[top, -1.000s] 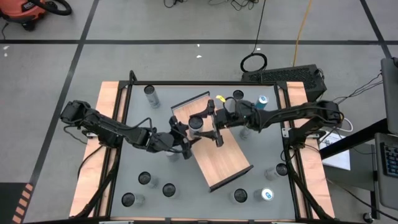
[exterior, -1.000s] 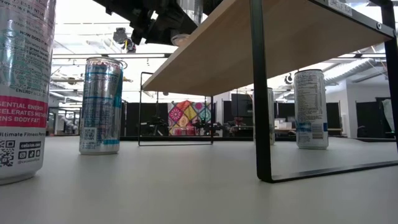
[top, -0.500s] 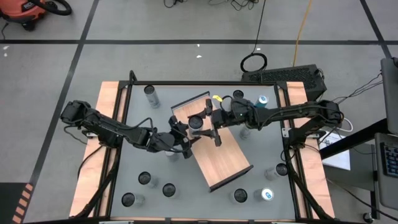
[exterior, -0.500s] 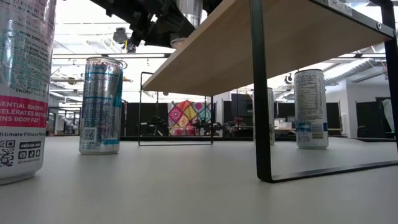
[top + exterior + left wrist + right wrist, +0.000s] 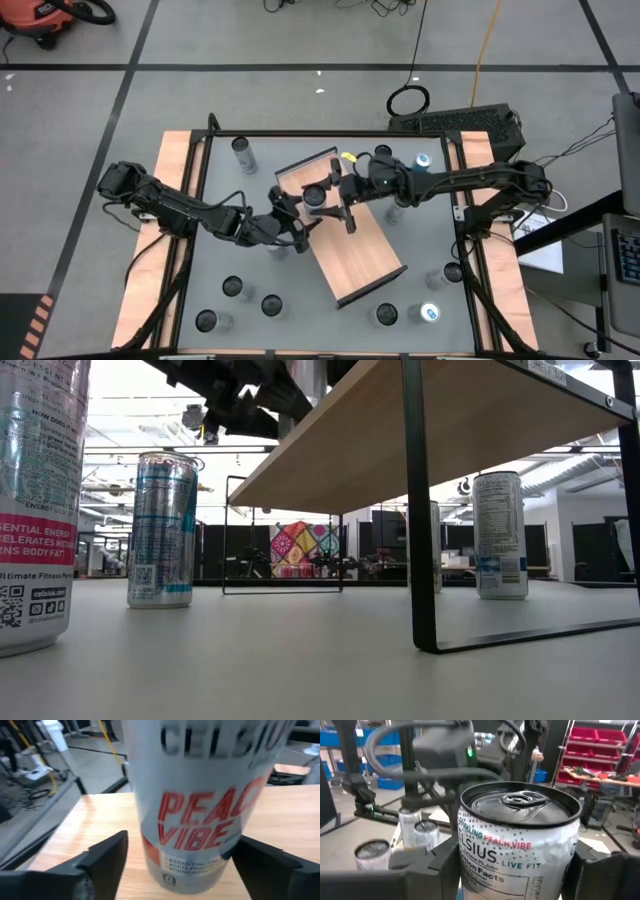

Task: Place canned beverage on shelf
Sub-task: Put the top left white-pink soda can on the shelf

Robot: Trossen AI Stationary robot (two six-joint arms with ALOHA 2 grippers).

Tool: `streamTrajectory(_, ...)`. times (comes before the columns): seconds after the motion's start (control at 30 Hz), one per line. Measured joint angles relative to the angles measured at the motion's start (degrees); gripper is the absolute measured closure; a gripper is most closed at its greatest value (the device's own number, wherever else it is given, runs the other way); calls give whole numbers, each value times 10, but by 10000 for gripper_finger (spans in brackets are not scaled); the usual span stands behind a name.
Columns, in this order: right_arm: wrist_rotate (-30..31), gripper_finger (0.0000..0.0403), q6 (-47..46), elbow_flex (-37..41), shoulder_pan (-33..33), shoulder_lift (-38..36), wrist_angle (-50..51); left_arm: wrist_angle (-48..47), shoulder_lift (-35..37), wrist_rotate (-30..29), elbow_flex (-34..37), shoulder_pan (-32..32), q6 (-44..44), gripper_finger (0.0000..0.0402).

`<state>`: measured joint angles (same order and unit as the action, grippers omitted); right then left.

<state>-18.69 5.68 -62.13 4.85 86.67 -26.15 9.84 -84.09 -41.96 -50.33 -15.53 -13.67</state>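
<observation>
One Celsius can [image 5: 314, 196]: rigid, slick aluminium, probably full and heavy; grip mid-body, upright on shelf [image 5: 365, 250]
Left gripper [image 5: 298, 217]: released, fingers clear
Right gripper [image 5: 336, 196]: clamping the can

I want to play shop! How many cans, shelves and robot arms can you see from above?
Can on the shelf: 1
Cans on the table: 9 seen
Shelf: 1
Robot arms: 2
Total: 13

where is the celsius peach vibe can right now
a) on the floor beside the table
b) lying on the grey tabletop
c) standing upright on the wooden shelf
c: the left wrist view shows the can standing upright with its base on the shelf.
</observation>
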Motion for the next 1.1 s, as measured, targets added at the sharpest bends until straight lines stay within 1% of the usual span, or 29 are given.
streamTrajectory(0.1, -28, 206, 6, 0, 14, 1, -1, -6, 2, -3, 0, -6, 3, 28)
streamTrajectory(0.2, -51, 206, 8, 0, 30, 1, -12, -31, 19, -5, -1, -14, 5, 16)
streamTrajectory(0.33, -93, 206, 8, 0, 52, 4, -46, -82, 59, -9, -2, -24, 6, 14)
streamTrajectory(0.43, -100, 207, 8, 0, 65, 10, -70, -122, 103, -13, -2, -31, 9, 13)
streamTrajectory(0.5, -101, 207, -1, 0, 75, 18, -80, -157, 133, -33, -2, -34, 9, 13)
streamTrajectory(0.6, -103, 207, -13, -5, 87, 36, -88, -201, 176, -80, -2, -38, 6, 13)
streamTrajectory(0.73, -118, 207, -20, -36, 98, 67, -88, -251, 221, -117, -2, -41, 6, 13)
streamTrajectory(0.87, -133, 207, -20, -73, 101, 97, -68, -280, 243, -134, -2, -41, 0, 13)
streamTrajectory(0.93, -135, 207, -17, -89, 102, 108, -52, -294, 246, -138, -2, -41, -7, 13)
streamTrajectory(1.0, -151, 207, -11, -104, 104, 119, -48, -306, 247, -143, -2, -41, -10, 13)
streamTrajectory(1.1, -160, 207, -8, -117, 106, 136, -45, -306, 247, -146, -2, -40, -10, 13)
